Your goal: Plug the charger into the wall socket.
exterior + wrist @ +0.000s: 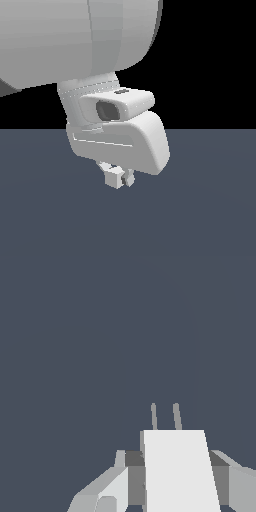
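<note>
- Hanging over a flat, matte slate-blue floor [210, 210], the arm's smooth white wrist housing [120, 145] fills the middle of the exterior view, rounded like moulded plastic, with a boxy camera pod [120, 105] on its front.
- Above it, at twelve o'clock, a large pale cylinder of the arm [75, 35] bulges against a black backdrop.
- At six o'clock under the housing, the gripper [120, 177] pokes down, stubby and faceted.
- Its fingers [134, 478] press against both flanks of the charger [175, 471], so it is clamped on that block.
- From the wrist view the charger is a plain off-white slab with crisp edges, unshaded and flat-looking.
- Two thin grey prongs [176, 416] stick out of its far end, side by side, slightly splayed, pointing at bare floor.
- Grey finger pads look duller than the block.
- No socket plate shows in either view.
</note>
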You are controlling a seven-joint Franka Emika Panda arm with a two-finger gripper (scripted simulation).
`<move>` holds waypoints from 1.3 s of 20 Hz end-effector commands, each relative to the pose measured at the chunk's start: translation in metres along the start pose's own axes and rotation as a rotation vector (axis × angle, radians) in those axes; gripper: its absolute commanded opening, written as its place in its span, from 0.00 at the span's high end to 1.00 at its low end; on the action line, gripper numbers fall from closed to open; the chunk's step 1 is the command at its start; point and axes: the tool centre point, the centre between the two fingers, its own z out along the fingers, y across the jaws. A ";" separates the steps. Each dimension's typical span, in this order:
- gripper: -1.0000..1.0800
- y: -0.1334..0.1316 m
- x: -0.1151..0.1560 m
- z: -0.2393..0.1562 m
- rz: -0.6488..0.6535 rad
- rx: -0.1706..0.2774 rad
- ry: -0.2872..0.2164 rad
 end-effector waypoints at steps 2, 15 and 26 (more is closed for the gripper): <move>1.00 -0.002 -0.001 0.000 -0.004 0.002 0.000; 1.00 -0.013 0.012 -0.011 -0.096 0.038 0.004; 1.00 -0.048 0.036 -0.041 -0.333 0.133 0.010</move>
